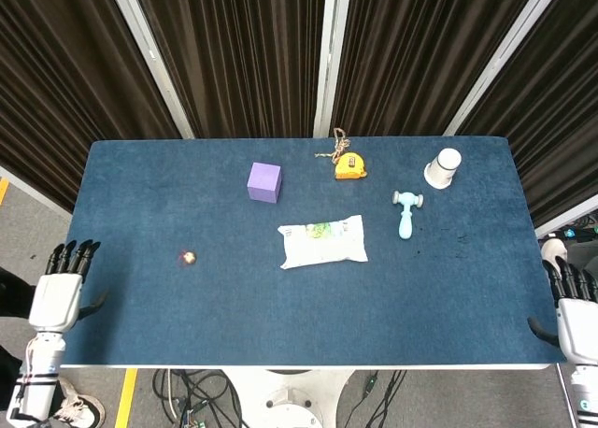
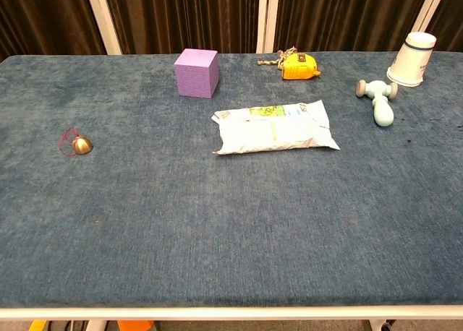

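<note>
Currently the left hand (image 1: 58, 295) hangs off the counter (image 1: 140, 185) edge, fingers apart, empty. Nearest, at its 2 o'clock, the small brass bell (image 1: 189, 257) lies free. Right hand (image 1: 577, 311): likewise apart.

Small brass-coloured bell (image 2: 82, 145), rounded, with a thin red cord loop (image 2: 67, 141) attached on its left side. It lies on its side on the blue counter (image 2: 217, 230), free of any contact. Cord loop lies flat on the fabric, touching the bell. Position relative to the purple cube (image 2: 196, 73): nearer the front edge and well off to the left, well apart from it. In the head view the bell (image 1: 188, 257) shows only as a small glinting spot; finer detail cannot be told there.
</note>
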